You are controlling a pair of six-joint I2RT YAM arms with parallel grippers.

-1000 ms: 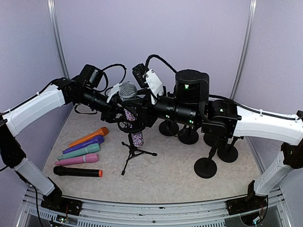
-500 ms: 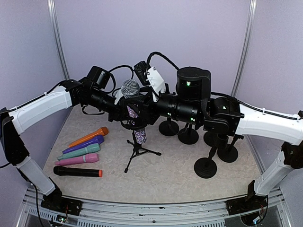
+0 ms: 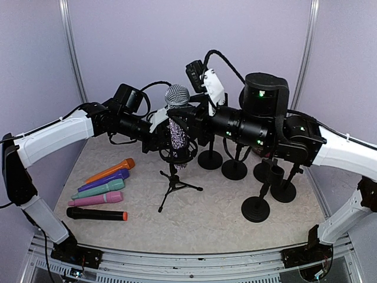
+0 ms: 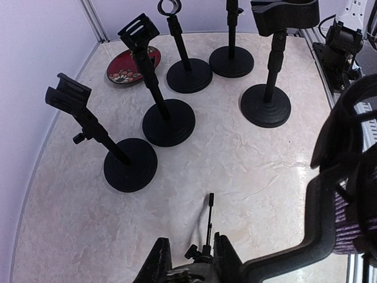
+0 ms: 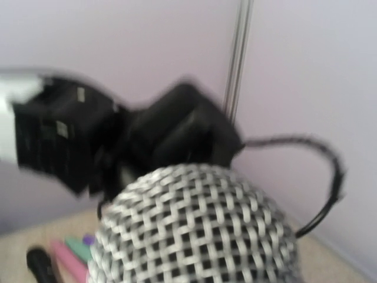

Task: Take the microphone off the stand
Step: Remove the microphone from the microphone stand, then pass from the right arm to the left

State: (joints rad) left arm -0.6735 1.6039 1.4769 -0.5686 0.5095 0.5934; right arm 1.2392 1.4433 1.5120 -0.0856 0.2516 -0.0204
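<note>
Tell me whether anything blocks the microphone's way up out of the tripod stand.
Nothing visible does. Above the microphone the space is open; only the tripod stand clip rings its body, with the left gripper at the stand's stem.

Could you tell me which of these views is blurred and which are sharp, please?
Right wrist view: blurred behind the silver mesh microphone head, which is fairly sharp; left wrist view: sharp on the black round-based stands; top view: crisp, evenly lit.
</note>
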